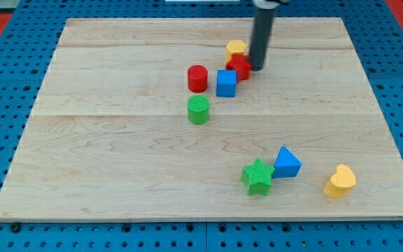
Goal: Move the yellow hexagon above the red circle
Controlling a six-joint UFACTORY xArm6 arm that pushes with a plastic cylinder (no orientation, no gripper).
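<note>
The robot has no gripper here, only a dark rod, so nothing is clenched or held. The rod's tip (257, 68) rests on the worktop (117, 175) near the view's top. It sits just beside a red block (240, 67) whose shape I cannot make out, at about 3 o'clock from it.

The yellow hexagon (236, 48) is right behind that red block, at about 10 o'clock from the tip. It looks like it touches the red block. The red circle (197, 78) stands to the view's left, at about 8 o'clock from the hexagon.

I think the job is only partly done. The hexagon is already higher up than the red circle, but it is off to the right of it. It needs a push toward 9 o'clock to sit straight above the circle.

A blue cube (226, 82) stands between the red circle and the other red block. A green cylinder (199, 110) sits at 6 o'clock from the red circle. The red block could get shoved along too, I think.

Far away, near the view's bottom, are a green star (257, 176), a blue triangle (286, 163) and a yellow heart (340, 181). They are not in the way.
</note>
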